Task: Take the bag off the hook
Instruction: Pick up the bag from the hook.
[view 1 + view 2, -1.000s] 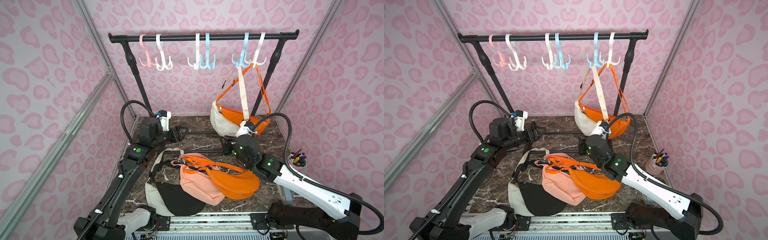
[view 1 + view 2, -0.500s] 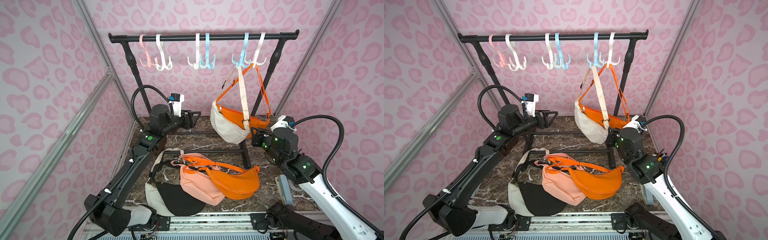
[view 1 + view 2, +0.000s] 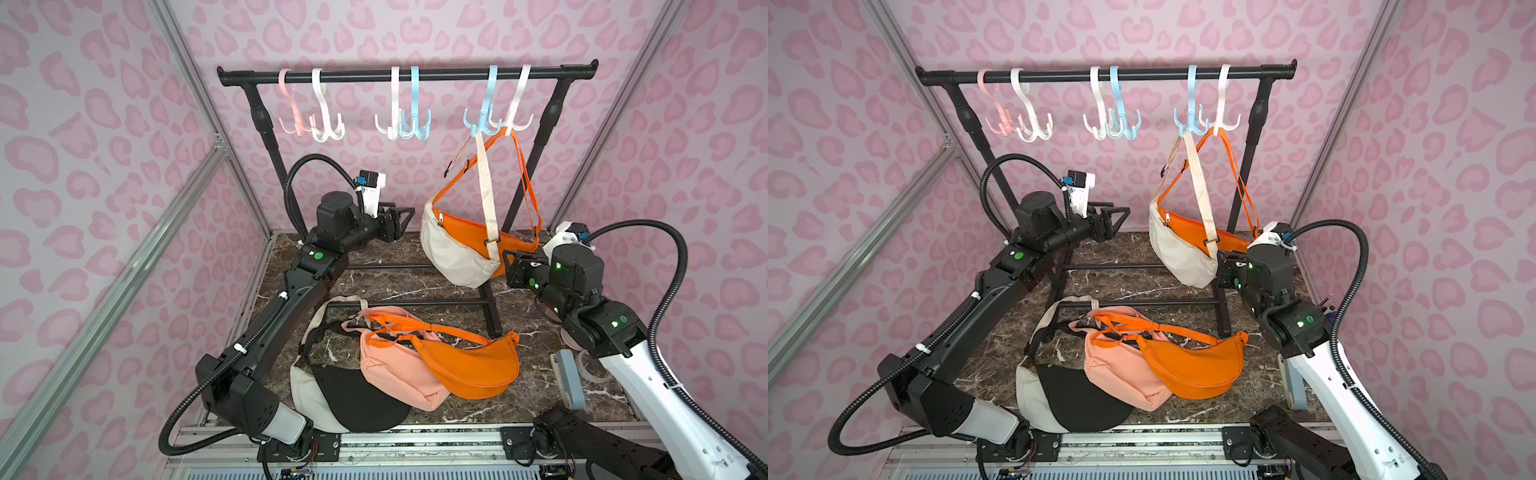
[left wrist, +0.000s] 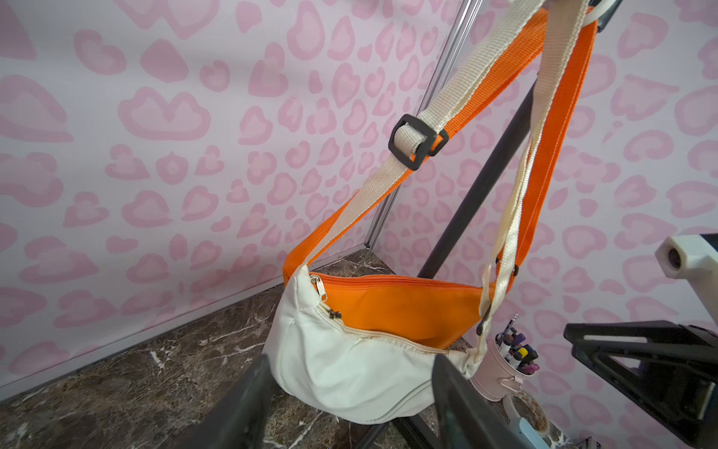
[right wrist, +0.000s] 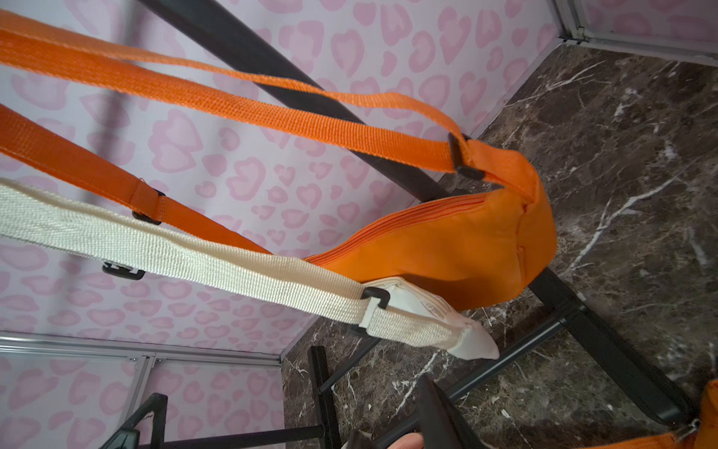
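Beside the hanging cream bag (image 3: 453, 257), both arms have risen off the tabletop (image 3: 395, 282) since a second ago. The left gripper (image 3: 408, 215) has its jaws apart; the right gripper's (image 3: 509, 266) jaws are partly open. The bag hangs from the blue hook (image 3: 482, 120), its long axis slanting down toward the right gripper.

Open air between left hand (image 3: 404, 217) and hanging bags (image 3: 453, 257); rack leg (image 3: 551, 112) behind.

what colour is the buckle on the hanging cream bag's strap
Black: the buckle shows best in the left wrist view.
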